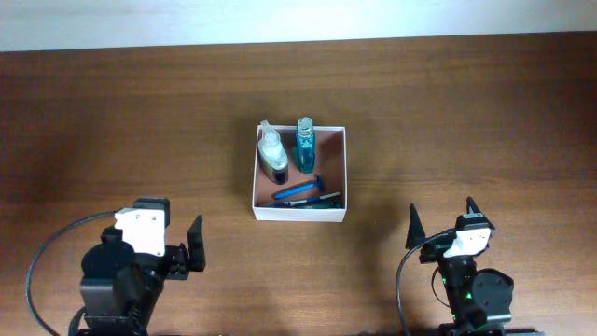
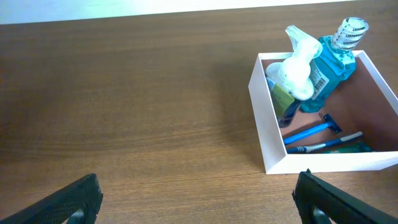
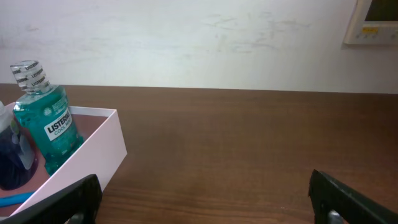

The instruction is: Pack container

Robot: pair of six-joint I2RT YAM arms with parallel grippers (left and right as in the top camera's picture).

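Left claw (image 2: 199, 208) and right claw (image 3: 205, 208) are seen wide open and empty, well apart from the container (image 1: 300, 215), which is set centrally on the tabletop (image 1: 466, 103) and loaded with bottles (image 1: 304, 145) and razor (image 1: 298, 190); packing is judged done, so its walls should not be nudged.

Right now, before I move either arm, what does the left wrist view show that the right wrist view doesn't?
Only the left wrist view: the container's whole inside, with the blue razor and toothbrush lying on its floor, and the white-capped bottle's top.
Only the right wrist view: the Listerine label readable on the mouthwash bottle, and a beige panel on the pale wall.
Both: container, mouthwash bottle, brown table, and that arm's own open fingers: left gripper, right gripper.
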